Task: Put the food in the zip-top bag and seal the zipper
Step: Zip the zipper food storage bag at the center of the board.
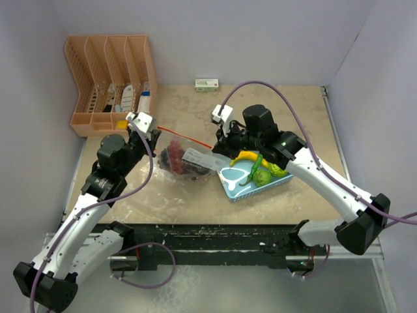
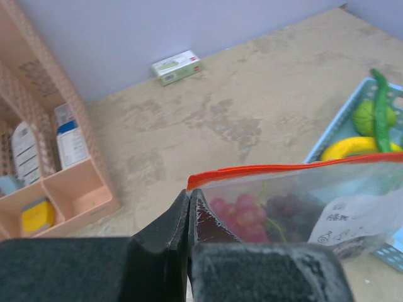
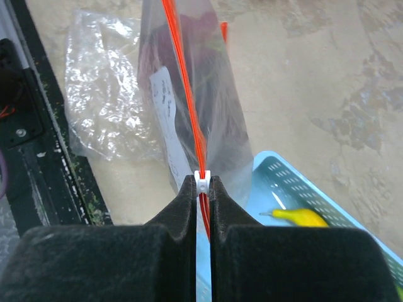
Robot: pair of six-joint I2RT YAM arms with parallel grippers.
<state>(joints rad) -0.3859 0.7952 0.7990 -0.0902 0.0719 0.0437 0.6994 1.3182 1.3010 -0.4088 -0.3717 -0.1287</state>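
Left pincer (image 2: 189, 207) clamped on zip-top bag (image 2: 302, 207) corner; right pincer (image 3: 201, 189) pinched tight on zipper (image 3: 184, 88) slider. Grapes (image 2: 252, 211) inside bag; banana (image 2: 352, 148), basket (image 2: 327, 135) just beside it.

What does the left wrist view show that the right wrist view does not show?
Only the left wrist view: the left gripper pinching a corner of the zip-top bag, the long green pepper and round green fruit in plain sight, the peach rack and a small box.

Only the right wrist view: the right gripper shut on the white slider of the zipper, and crumpled clear plastic.

Both: the bag with grapes inside, its orange-red zipper, the blue basket and the yellow banana.
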